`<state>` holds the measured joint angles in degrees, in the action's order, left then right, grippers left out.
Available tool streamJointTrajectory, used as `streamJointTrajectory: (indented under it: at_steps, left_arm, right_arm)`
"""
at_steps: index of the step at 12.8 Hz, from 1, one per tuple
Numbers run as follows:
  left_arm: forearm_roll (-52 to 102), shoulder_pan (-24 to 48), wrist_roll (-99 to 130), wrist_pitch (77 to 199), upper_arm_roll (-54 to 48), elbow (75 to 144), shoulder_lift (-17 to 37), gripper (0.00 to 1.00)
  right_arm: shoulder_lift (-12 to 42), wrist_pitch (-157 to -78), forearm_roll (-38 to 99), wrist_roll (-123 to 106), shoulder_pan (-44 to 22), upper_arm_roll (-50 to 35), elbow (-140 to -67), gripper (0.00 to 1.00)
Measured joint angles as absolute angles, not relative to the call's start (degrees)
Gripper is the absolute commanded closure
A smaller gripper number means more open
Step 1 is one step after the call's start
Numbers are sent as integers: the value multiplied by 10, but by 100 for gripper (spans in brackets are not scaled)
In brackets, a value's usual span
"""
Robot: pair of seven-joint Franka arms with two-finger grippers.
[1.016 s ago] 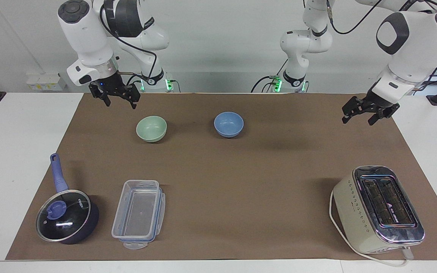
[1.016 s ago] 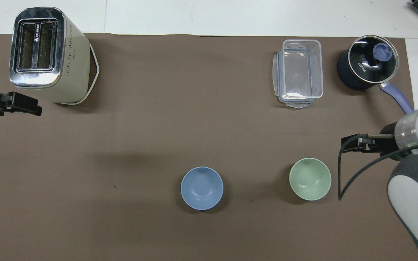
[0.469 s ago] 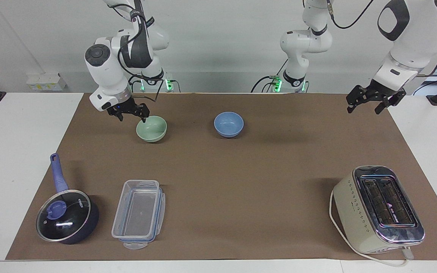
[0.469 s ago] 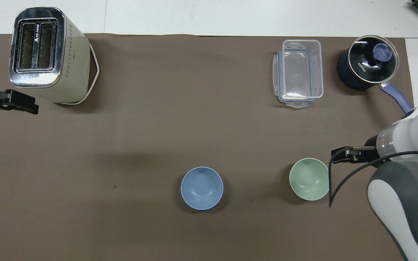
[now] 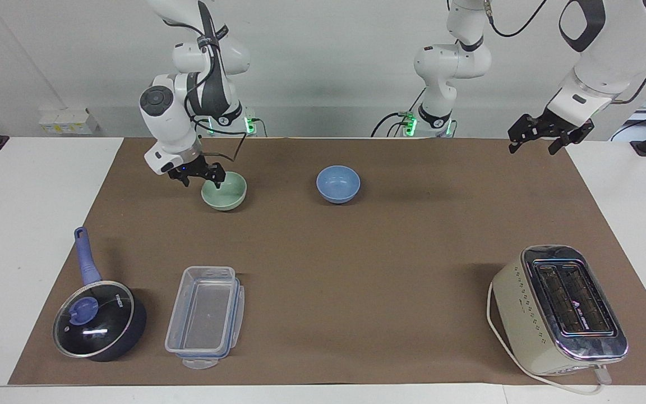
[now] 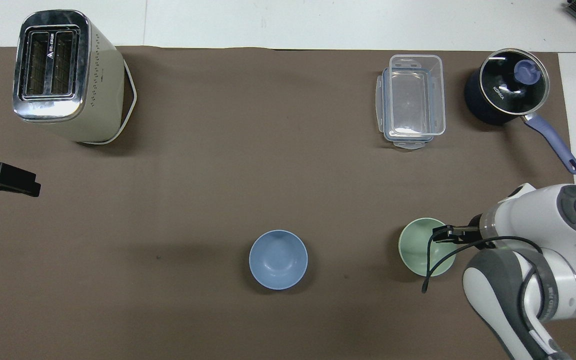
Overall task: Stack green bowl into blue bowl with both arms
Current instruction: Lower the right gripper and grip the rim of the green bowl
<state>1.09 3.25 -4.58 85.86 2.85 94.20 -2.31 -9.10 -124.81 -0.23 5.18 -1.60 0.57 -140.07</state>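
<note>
While left end effector (image 5: 541, 134) waits, right end effector (image 5: 202, 177) at green bowl (image 5: 225, 192) rim

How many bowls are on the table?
2. The green bowl sits toward the right arm's end, with the right gripper at its rim. The blue bowl sits beside it, mid-table. None seems hidden.

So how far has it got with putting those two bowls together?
Nothing is stacked yet. The green bowl and the blue bowl sit apart on the mat. The right gripper is at the green bowl's rim. The left gripper waits. Lifting and stacking remain.
</note>
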Motion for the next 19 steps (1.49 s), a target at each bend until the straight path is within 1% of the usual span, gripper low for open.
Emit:
streamJointTrajectory:
  at_steps: [1,2,3,4,5,6,8,9,10,11,12,14,15,16,17,19]
  left_arm:
    - [11,33,-46,858,28,942,-23,0]
    - [11,33,-46,858,28,942,-23,0]
    - [11,33,-46,858,28,942,-23,0]
    - [11,33,-46,858,28,942,-23,0]
    - [11,33,-46,858,28,942,-23,0]
    - [11,33,-46,858,28,942,-23,0]
    - [11,33,-46,858,28,942,-23,0]
    - [11,33,-46,858,28,942,-23,0]
    - [11,33,-46,858,28,942,-23,0]
    - [11,33,-46,858,28,942,-23,0]
    - [11,33,-46,858,28,942,-23,0]
    - [11,33,-46,858,28,942,-23,0]
    - [11,33,-46,858,28,942,-23,0]
    - [11,33,-46,858,28,942,-23,0]
    - [11,33,-46,858,28,942,-23,0]
    - [11,33,-46,858,28,942,-23,0]
  right_arm:
    - [-87,-1257,-2,46,-10,6,-1405,2]
    - [-83,-1262,-2,42,-7,6,-1408,9]
    - [-80,-1264,-2,42,-6,6,-1411,11]
    - [-78,-1265,-2,41,-6,6,-1414,17]
    - [-76,-1268,-2,41,-6,6,-1417,32]
    - [-76,-1271,-2,40,-6,6,-1419,42]
    - [-76,-1271,-2,38,-6,6,-1420,44]
    - [-76,-1271,-2,35,-6,6,-1421,48]
    - [-75,-1271,-2,30,-6,6,-1423,49]
    - [-75,-1271,-2,25,-6,6,-1424,54]
    - [-74,-1271,-2,23,-6,6,-1424,55]
    - [-73,-1271,-2,21,-6,6,-1424,70]
    - [-73,-1271,-2,20,-6,6,-1424,81]
    - [-73,-1271,1,20,-6,5,-1425,95]
    - [-73,-1271,14,18,-6,5,-1425,100]
    - [-75,-1270,52,0,-7,5,-1423,100]
